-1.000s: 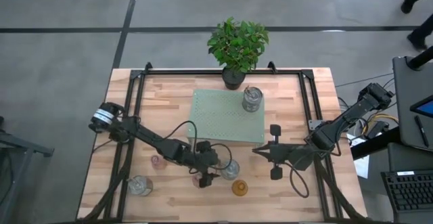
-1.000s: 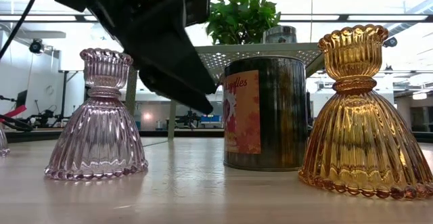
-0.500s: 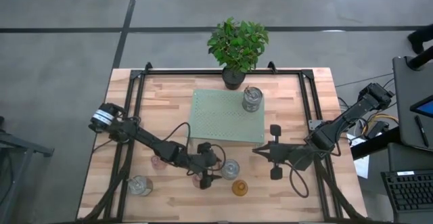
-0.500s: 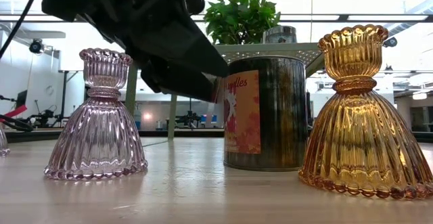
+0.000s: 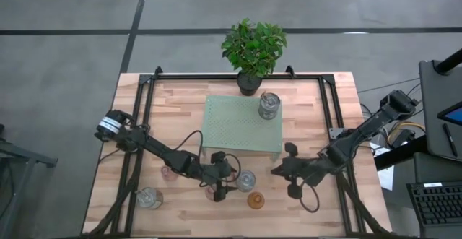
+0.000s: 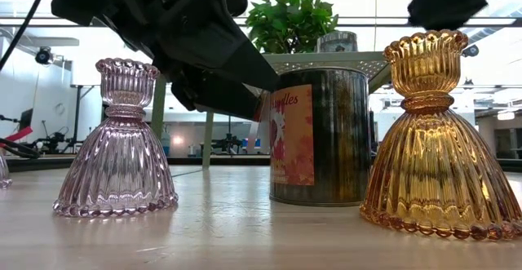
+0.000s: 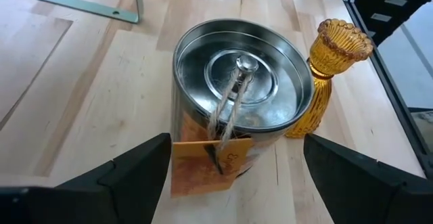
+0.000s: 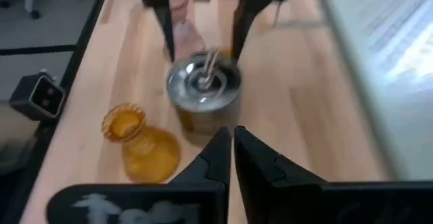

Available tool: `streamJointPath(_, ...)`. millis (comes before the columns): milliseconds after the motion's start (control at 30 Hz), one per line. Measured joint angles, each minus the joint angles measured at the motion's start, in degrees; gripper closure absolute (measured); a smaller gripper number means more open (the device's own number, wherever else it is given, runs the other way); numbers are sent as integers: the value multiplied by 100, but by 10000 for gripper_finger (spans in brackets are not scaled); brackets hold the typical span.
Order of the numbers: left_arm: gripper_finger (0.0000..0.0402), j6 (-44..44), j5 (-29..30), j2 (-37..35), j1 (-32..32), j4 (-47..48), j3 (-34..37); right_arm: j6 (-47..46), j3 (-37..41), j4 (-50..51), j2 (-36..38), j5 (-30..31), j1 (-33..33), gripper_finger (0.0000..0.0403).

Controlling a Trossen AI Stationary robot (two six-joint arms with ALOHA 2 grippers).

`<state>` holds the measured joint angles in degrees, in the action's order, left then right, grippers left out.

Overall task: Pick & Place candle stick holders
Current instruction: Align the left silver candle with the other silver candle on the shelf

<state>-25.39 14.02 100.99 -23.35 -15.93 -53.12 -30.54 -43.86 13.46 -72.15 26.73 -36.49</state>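
Observation:
A silvery tin holder (image 7: 237, 95) with an orange label stands on the table near its front edge. The fingers of my open left gripper (image 7: 237, 139) stand on either side of it, coming from the table's left. An amber glass holder (image 6: 436, 139) stands just beside the tin, toward the near edge. A pink glass holder (image 6: 118, 148) stands to the left, and another (image 5: 170, 172) farther left. A second silvery holder (image 5: 149, 197) is at the front left, a third (image 5: 268, 106) on the green mat (image 5: 242, 123). My right gripper (image 5: 274, 170) hangs shut to the right of the tin, pointing at it. My left gripper has one finger (image 7: 135, 173) on each side of the tin's wall (image 7: 203, 149), slanting down from the table's left. Whether the fingers touch the wall cannot be told. The tin stands upright on the table.
A potted green plant (image 5: 253, 48) stands at the far edge behind the mat. Dark frame rails (image 5: 144, 123) run along the table's left and right sides. Bare wood lies at the far left and far right.
My left gripper has tipped up, nearer to level, and its fingers have come up around the tin. My right gripper has sunk, rolled at the wrist and drawn a little toward the near edge and the tin. No holder has moved.

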Motion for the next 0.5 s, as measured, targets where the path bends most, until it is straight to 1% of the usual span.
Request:
streamJointPath(133, 62, -38, 53, 0, 0, -6, -9, -238, 61, -277, -453, -289, 0, 338)
streamJointPath(233, 65, -130, 103, 0, 15, 0, -9, -255, 58, -465, -912, -326, 2, 292)
streamJointPath(367, 68, -109, 99, 0, 20, 6, -9, -280, 42, -684, -1401, -127, 24, 225)
streamJointPath(467, 69, -146, 102, 0, 26, 1, -9, -273, 40, -683, -1614, 161, 43, 178)
streamJointPath(500, 69, -153, 102, 0, 27, 0, -9, -267, 40, -687, -1656, 173, 66, 165)
